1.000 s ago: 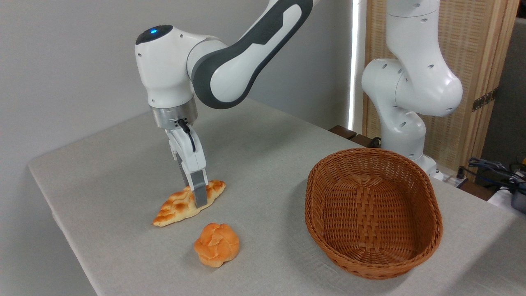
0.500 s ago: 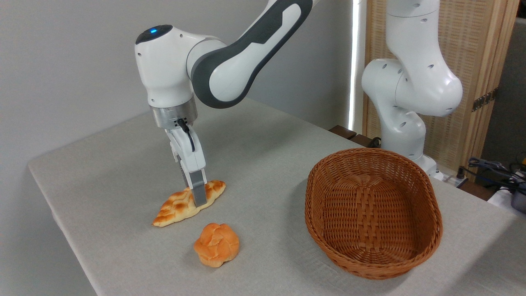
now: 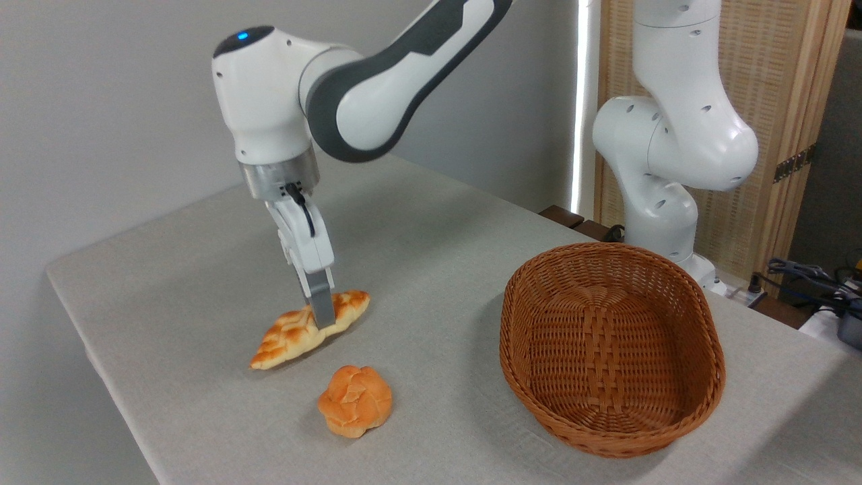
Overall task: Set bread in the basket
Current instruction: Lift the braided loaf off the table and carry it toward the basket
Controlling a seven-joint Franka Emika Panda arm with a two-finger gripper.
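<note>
The bread [image 3: 296, 333], a long braided loaf with browned patches, sits at the left of the table with its right end lifted slightly and its left tip still on the cloth. My gripper [image 3: 322, 315] is shut on the bread near its middle; one grey finger [image 3: 323, 308] shows in front, the other is hidden behind the loaf. The oval brown wicker basket [image 3: 700, 384] stands on the right with nothing in it, well apart from the loaf.
A small round orange knotted bun [image 3: 355, 401] lies just in front of the loaf. The table's left edge [image 3: 87, 343] runs close to the bread. The arm's white base [image 3: 663, 209] rises behind the basket, with cables at far right.
The gripper has risen a little with the bread in it, tilting the loaf's right end up off the table. The bun and basket have not moved.
</note>
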